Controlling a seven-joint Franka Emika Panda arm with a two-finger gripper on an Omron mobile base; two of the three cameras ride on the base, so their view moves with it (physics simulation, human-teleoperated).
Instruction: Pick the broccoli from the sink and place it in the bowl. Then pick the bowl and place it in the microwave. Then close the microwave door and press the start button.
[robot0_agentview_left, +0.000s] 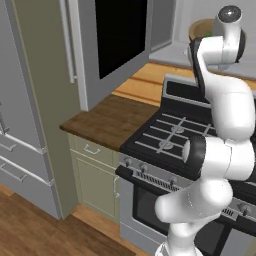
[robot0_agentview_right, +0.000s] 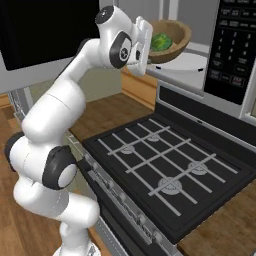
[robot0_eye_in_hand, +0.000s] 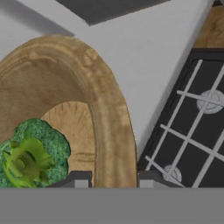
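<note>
At the left stands the open microwave door (robot0_agentview_left: 120, 45), its black glass above a wooden surface (robot0_agentview_left: 107, 120). Right of it, the black stove (robot0_agentview_right: 170, 170) lies under the raised arm. The claw (robot0_eye_in_hand: 114, 178) grips the wall of the brown wooden bowl (robot0_agentview_right: 172, 40), one fingertip (robot0_eye_in_hand: 74, 180) inside, the other outside. The bowl is held tilted before the microwave (robot0_agentview_right: 232, 55), above the stove's rear. The lumpy green broccoli (robot0_eye_in_hand: 30, 157) lies inside it.

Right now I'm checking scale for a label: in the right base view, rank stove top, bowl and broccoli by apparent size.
1. Stove top, largest, though nearest the camera.
2. Bowl.
3. Broccoli, sitting inside the bowl, clearly smallest.
</note>
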